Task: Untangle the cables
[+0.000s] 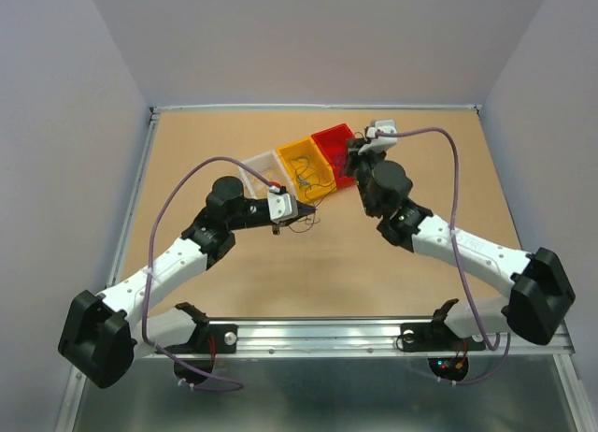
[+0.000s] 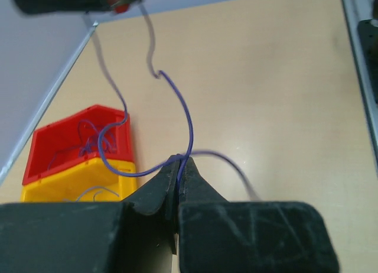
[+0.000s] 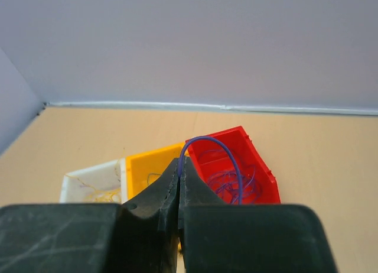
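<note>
Tools on both arms are pinched narrow, each on one thin wire. The desk (image 1: 187,151) carries three bins in a row towards its far middle: a white bin (image 1: 254,163) on the left, a yellow bin (image 1: 297,151) in the centre and a red bin (image 1: 329,137) on the right. The left tool (image 2: 179,161) sits just near of the white and yellow bins, gripping a purple wire (image 2: 188,116) that climbs away, one loop reaching the red bin's rim. The right tool (image 3: 179,162) hangs over the red bin, gripping a purple strand (image 3: 227,152) that arcs over and down to the wire in the left tool. Yellowish strands (image 3: 103,196) lie in the white bin.
</note>
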You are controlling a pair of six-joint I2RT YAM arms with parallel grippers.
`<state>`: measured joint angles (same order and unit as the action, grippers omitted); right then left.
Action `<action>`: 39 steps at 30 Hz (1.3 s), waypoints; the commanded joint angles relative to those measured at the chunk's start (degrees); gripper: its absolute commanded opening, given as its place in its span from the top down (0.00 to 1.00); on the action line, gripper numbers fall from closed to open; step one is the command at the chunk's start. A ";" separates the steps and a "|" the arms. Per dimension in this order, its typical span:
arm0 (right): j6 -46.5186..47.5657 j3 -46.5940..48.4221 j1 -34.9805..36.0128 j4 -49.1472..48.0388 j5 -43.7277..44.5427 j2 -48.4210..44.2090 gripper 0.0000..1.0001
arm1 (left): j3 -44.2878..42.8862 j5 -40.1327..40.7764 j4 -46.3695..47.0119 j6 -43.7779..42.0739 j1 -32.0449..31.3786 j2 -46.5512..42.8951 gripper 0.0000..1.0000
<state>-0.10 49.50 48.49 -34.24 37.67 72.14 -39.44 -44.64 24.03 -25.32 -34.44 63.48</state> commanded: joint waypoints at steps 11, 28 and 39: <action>-1.22 18.79 -4.81 27.21 -54.86 18.99 0.99 | 1.91 -4.77 6.10 6.67 1.65 -7.32 1.00; 2.74 15.46 -4.81 22.29 -80.29 18.83 1.00 | 8.24 5.00 30.64 34.64 16.24 -7.32 1.00; -4.82 2.81 -4.81 3.40 -66.42 7.76 0.92 | 8.06 2.19 30.90 35.17 16.59 -6.80 1.00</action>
<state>-2.63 54.83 43.55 -21.26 -33.87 83.48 -30.59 -41.47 50.26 9.06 -18.24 57.06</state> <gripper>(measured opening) 0.074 0.098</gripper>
